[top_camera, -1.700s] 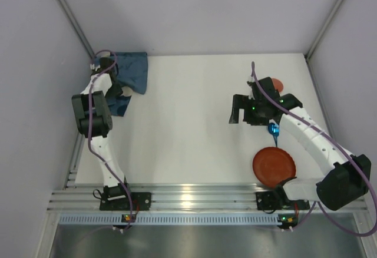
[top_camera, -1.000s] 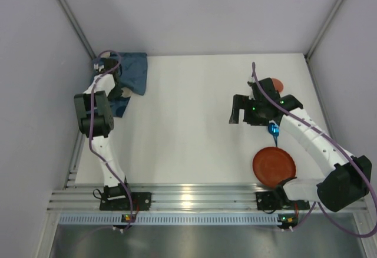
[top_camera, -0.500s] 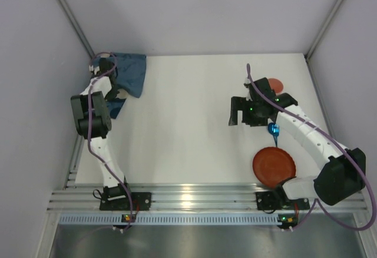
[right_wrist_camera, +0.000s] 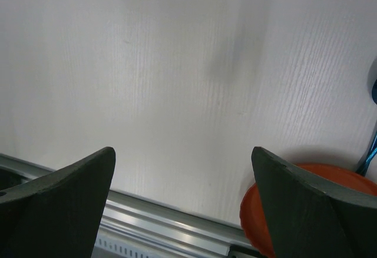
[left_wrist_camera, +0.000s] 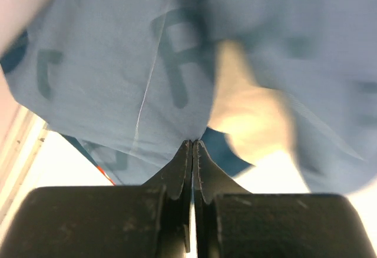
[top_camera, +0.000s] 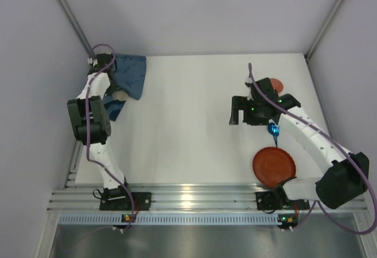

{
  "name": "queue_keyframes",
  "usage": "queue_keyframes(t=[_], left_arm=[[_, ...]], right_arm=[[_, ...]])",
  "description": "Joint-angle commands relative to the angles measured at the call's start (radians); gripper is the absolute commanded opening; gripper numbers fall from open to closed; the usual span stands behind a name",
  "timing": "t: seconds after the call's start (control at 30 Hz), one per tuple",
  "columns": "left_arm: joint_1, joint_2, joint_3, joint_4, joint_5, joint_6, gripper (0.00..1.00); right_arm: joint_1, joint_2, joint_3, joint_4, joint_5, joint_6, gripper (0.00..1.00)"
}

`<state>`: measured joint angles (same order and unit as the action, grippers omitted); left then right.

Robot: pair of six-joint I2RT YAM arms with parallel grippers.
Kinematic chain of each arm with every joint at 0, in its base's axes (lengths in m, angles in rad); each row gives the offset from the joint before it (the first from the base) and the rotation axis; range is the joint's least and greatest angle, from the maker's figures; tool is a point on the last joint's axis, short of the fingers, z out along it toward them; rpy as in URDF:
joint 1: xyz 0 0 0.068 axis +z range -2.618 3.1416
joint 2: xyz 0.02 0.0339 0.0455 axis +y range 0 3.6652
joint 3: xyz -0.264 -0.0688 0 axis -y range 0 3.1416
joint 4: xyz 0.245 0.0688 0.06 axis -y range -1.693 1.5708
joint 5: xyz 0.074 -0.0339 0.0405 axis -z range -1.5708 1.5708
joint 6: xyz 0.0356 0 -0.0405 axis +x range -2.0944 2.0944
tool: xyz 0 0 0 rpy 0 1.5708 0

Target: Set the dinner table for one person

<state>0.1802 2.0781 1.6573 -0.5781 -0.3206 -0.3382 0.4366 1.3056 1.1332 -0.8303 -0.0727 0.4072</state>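
1. Left pincer [left_wrist_camera: 192, 143]: jaws pressed together, no gap showing, nipping a fold of the blue cloth mat [left_wrist_camera: 118, 63]. The cloth spreads up and away from the tips; dark printed letters are visible on it.
2. A pale beige object [left_wrist_camera: 253, 116] sits just beyond the tips, to their right, partly covered by the cloth. What it is cannot be told.
3. Right pincer [right_wrist_camera: 182, 152]: jaws wide apart, gripping nothing.
4. Dinner table [top_camera: 188, 122]: bare white top directly beneath the right pincer; its ribbed rail [top_camera: 188, 196] runs along the wrist-side edge.
5. Red plate [top_camera: 274, 165]: flat on the table, by the right-hand finger in the wrist view.
6. Blue utensil [top_camera: 273, 129]: between that pincer's wrist and the plate.
7. Small red-orange round item [top_camera: 276, 85]: on the pincer's far side, partly hidden by the arm.
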Motion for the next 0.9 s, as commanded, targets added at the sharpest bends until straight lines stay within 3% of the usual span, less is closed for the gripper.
queue_keyframes(t=[0.0, 0.17, 0.33, 0.47, 0.67, 0.87], left_arm=[[-0.111, -0.133, 0.09, -0.043, -0.035, 0.051, 0.0], [-0.29, -0.207, 0.084, -0.069, -0.066, 0.068, 0.0], [-0.461, -0.263, 0.027, -0.088, 0.021, 0.002, 0.0], [-0.709, -0.257, 0.004, -0.092, 0.008, -0.062, 0.0], [-0.942, -0.162, 0.001, -0.074, 0.115, -0.28, 0.0], [-1.065, -0.115, 0.024, 0.006, 0.187, -0.449, 0.0]], right_arm=[[0.008, -0.071, 0.039, -0.004, 0.004, -0.015, 1.0], [0.008, -0.14, 0.017, -0.007, 0.002, -0.013, 1.0], [0.008, -0.241, -0.038, -0.023, -0.007, 0.002, 1.0], [0.008, -0.316, -0.082, -0.049, -0.009, 0.008, 1.0], [0.01, -0.4, -0.141, -0.089, 0.001, 0.004, 1.0], [0.008, -0.422, -0.144, -0.104, 0.01, -0.011, 1.0]])
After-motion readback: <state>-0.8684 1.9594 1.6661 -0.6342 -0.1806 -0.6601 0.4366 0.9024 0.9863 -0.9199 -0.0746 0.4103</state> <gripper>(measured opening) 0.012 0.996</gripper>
